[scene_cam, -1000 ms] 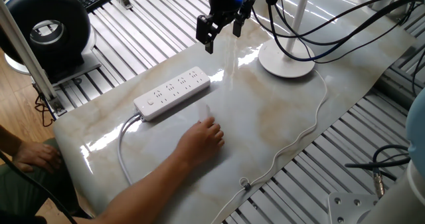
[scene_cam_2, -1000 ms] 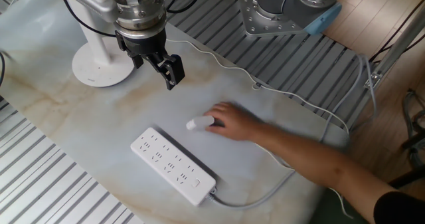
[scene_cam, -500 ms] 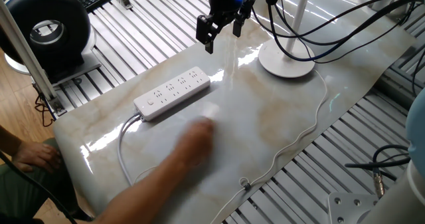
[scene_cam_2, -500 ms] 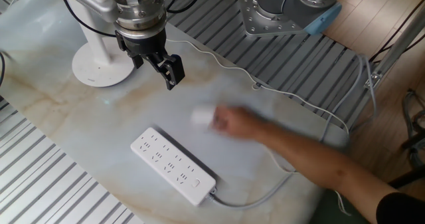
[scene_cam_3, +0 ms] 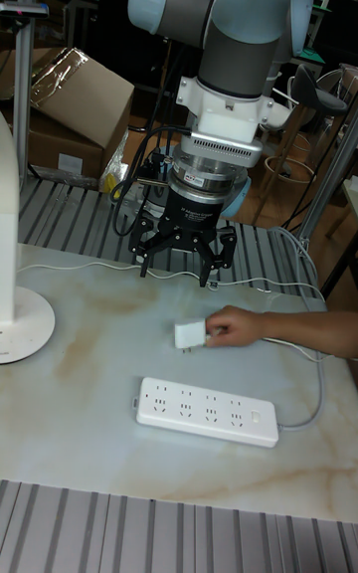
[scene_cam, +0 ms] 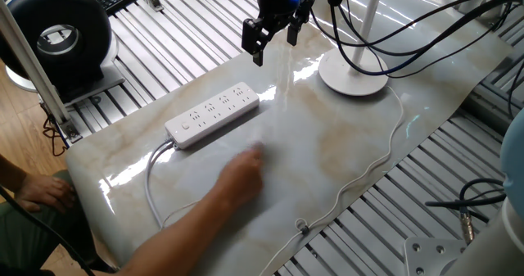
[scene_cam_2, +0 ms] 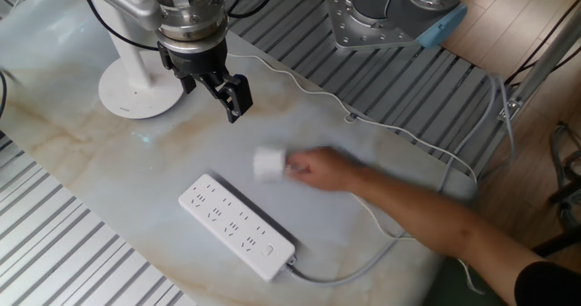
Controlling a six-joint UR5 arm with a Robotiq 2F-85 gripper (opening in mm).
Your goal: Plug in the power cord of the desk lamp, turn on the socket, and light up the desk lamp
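Glossy marbled tabletop (scene_cam: pixel 327 157), ribbed metal bench (scene_cam: pixel 190 32), smooth white plastic socket (scene_cam: pixel 212 115).

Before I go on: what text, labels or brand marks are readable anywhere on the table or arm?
No text is legible in any view.
Fan: pale badge at its hub, too small to read.
Power strip: outlet holes only, no readable print.
Plug and lamp base: plain white.

A hand (scene_cam_3: pixel 239 326) holds the white plug, perhaps off the table (scene_cam_3: pixel 89 379); desk lamp (scene_cam_3: pixel 22 322) left.
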